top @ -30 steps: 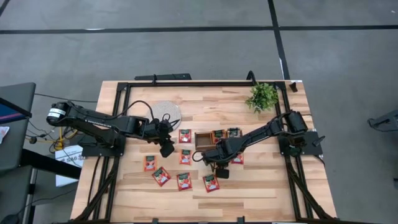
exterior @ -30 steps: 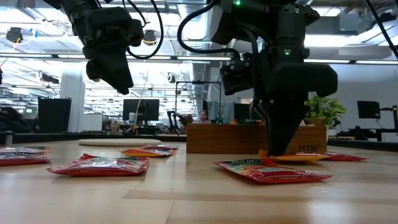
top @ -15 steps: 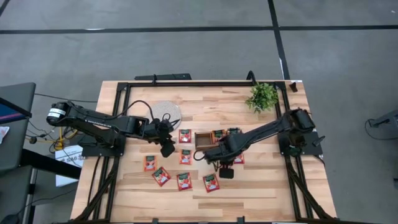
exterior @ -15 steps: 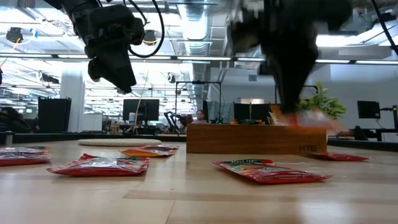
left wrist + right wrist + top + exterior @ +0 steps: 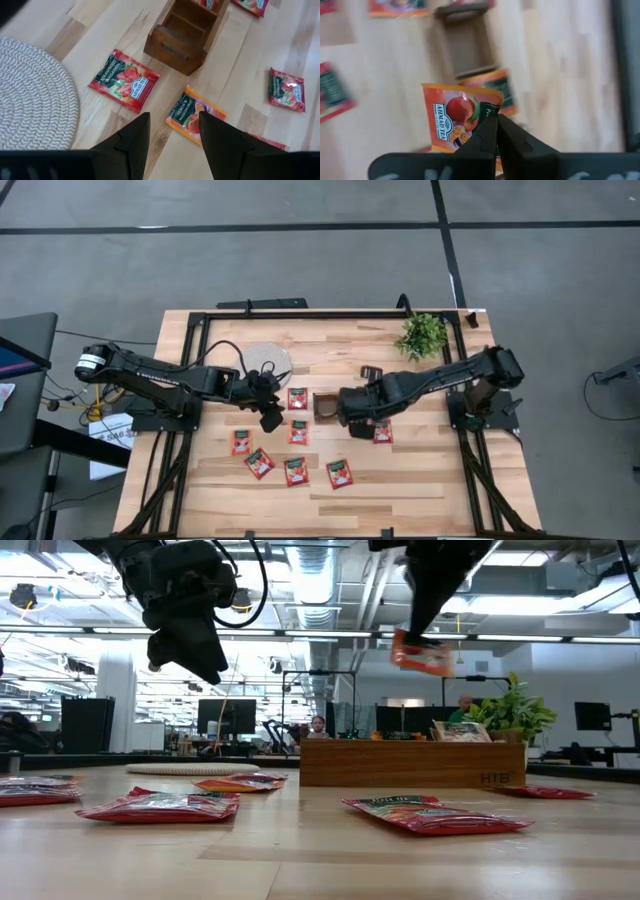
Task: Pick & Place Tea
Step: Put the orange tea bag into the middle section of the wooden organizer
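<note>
Right hand [image 5: 492,131] clenched on one tea sachet [image 5: 457,118], carried above the wooden tray [image 5: 412,762]. Left hand [image 5: 170,131] released, hovering. Some sachets already in tray; about six remain on worktop [image 5: 420,470].

We see even, bright overhead light on the table [image 5: 420,480], with only soft, short shadows under the arms. In the low view, ceiling strip lights glare white behind, and the nearest table surface is out of focus. The right wrist view is smeared by motion blur; only the held sachet [image 5: 457,117] stays fairly sharp. The left wrist view is crisp.
</note>
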Robot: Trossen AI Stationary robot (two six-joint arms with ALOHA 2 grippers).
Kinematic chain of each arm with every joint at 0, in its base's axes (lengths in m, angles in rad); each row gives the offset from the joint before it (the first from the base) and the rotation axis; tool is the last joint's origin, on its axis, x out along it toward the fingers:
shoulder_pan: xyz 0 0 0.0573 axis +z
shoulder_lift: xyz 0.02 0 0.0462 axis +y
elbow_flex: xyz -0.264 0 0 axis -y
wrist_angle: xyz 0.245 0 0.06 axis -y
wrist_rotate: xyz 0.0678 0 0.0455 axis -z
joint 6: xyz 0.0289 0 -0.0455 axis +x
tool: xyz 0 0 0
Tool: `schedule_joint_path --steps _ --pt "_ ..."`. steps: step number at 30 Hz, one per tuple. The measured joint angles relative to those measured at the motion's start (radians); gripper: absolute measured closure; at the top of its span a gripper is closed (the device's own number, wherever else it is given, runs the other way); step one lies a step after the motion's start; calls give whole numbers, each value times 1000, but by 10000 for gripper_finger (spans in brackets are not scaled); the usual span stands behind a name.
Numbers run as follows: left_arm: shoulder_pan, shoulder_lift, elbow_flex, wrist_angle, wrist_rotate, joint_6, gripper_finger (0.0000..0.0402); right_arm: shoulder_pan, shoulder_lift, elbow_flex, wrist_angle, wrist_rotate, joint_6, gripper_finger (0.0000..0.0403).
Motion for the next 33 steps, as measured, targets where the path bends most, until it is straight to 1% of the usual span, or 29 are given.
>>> schedule_joint_path --steps 5,9,15,20,33 --pt "0 0 0 12 0 0 241 -29 49 0 17 106 -82 403" --pt "0 0 0 13 0 0 241 -43 102 1 24 139 -134 403" --pt "0 0 0 19 -6 0 241 -44 181 1 20 208 -163 403" --pt "0 0 0 21 -11 0 241 -44 217 0 27 212 -163 403" --pt "0 0 0 24 -11 5 241 -30 245 -3 70 231 -162 403"
